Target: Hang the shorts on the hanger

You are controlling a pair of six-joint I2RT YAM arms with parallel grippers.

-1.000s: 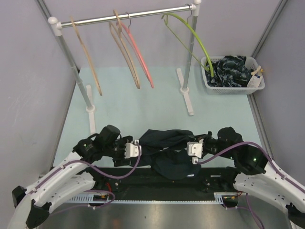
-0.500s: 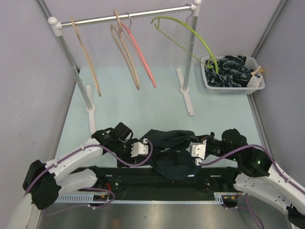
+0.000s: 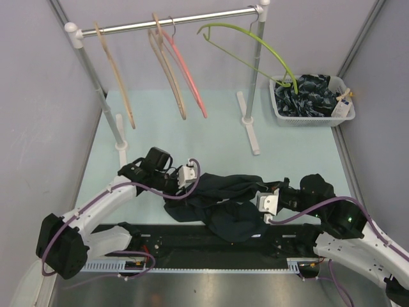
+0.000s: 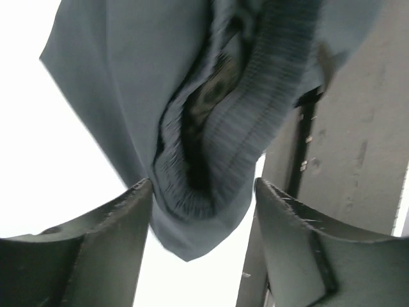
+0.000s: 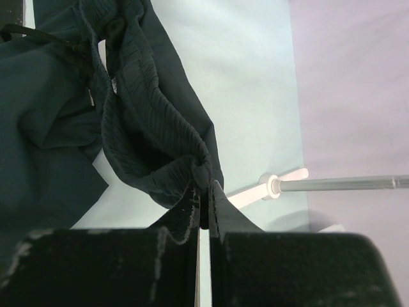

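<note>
Left fingers [image 4: 121,217] have gone toward 12 o'clock, pulling one end of the shorts [image 3: 230,204] along, and the hanger [image 3: 249,32] has swung on its rail [image 3: 179,19]. Those fingers stand wide apart with the thick bunched waistband filling the gap, and the right fingers [image 5: 182,214] are pinched tight on the other end, I think to stretch the waistband out. The shorts sit low over the bench [image 3: 192,128] at 6 o'clock, well apart from the hanger at 1 o'clock.
</note>
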